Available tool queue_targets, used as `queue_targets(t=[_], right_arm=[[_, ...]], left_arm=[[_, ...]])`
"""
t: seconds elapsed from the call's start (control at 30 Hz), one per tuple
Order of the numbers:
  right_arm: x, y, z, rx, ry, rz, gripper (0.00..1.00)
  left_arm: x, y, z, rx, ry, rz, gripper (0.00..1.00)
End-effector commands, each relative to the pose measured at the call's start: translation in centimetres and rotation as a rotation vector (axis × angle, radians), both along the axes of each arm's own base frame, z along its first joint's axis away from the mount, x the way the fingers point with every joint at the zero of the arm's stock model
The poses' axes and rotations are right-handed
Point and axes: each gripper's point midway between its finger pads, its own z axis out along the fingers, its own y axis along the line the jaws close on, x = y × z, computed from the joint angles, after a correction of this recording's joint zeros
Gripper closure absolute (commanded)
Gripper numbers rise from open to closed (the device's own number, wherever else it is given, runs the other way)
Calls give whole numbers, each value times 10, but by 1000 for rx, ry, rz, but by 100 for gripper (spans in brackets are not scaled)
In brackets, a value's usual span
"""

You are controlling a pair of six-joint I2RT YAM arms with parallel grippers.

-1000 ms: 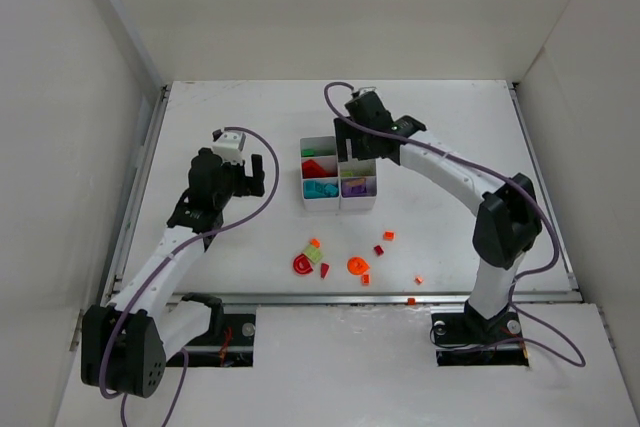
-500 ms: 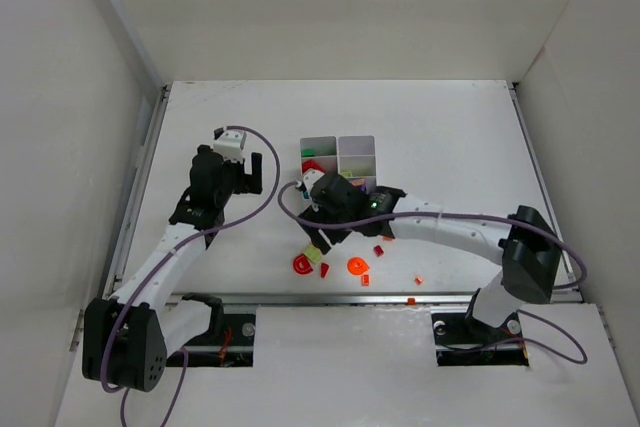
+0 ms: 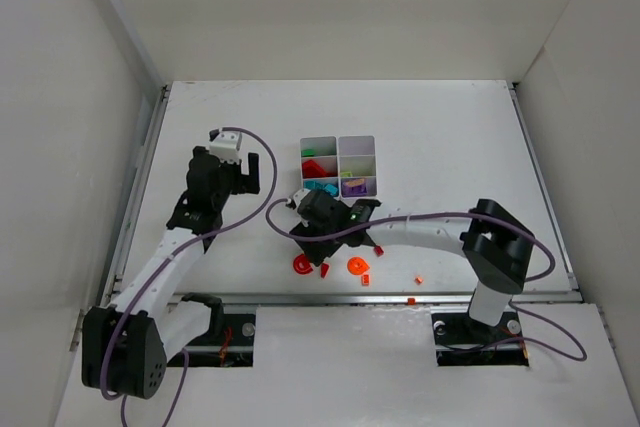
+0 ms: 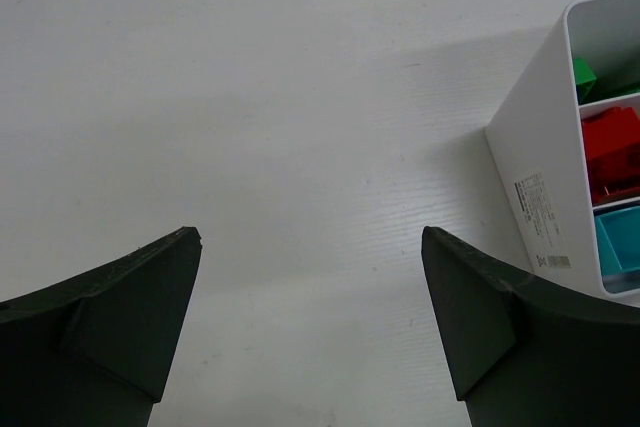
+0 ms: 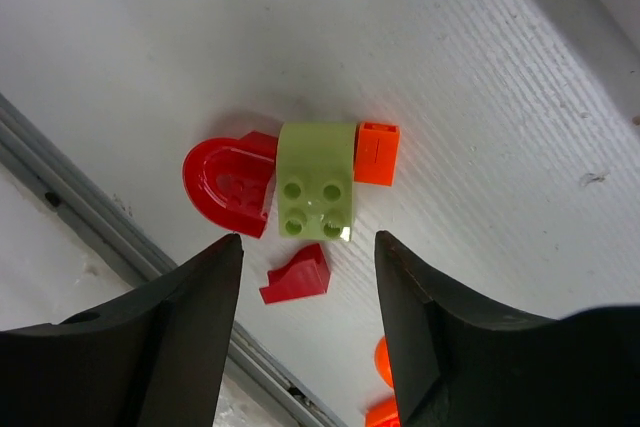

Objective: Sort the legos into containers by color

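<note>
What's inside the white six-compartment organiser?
Left column of the white six-compartment organiser, far to near: green bricks, red bricks, teal bricks. Near right: purple bricks. Other right compartments unclear; lower layers hidden.

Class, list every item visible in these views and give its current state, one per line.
Lime brick: loose, studs up.
Red arch: against lime brick.
Orange brick: beside lime brick.
Organiser: upright, partly filled.
Left fingers: apart, empty.
Right fingers: apart, straddling lime brick, not gripping.

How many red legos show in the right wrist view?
2: a rounded red piece against the left side of the lime green brick, and a small red wedge lying apart, just below that brick. Others may be hidden.
</note>
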Motion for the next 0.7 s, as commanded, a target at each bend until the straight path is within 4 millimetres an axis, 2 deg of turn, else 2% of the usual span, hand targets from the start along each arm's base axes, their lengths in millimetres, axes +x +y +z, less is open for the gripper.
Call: queue_targets(t=[0.0, 0.17, 0.27, 0.3, 0.33, 0.43, 0.47, 0.57, 0.6, 0.67], right_arm=[[3, 19, -4, 67, 14, -33, 40], [2, 17, -18, 41, 39, -49, 46], [0, 18, -25, 16, 41, -46, 46], [3, 20, -22, 22, 30, -62, 47], [3, 16, -28, 2, 35, -79, 49], [5, 12, -33, -23, 29, -89, 63], [7, 15, -29, -12, 24, -89, 69], [5, 16, -32, -20, 36, -84, 79], [4, 14, -32, -28, 40, -85, 85], [5, 15, -28, -19, 35, -84, 87]], left_arm=[[-2, 4, 9, -16, -38, 20, 9], [-5, 4, 13, -18, -47, 20, 9], [-7, 5, 7, -15, -29, 20, 9], [-7, 5, 7, -15, -29, 20, 9], [-7, 5, 7, -15, -29, 20, 9], [-7, 5, 7, -15, -29, 20, 9], [-7, 5, 7, -15, -29, 20, 9], [-7, 5, 7, -15, -29, 20, 9], [-7, 4, 7, -24, -27, 23, 9], [-7, 2, 3, -27, -16, 11, 9]])
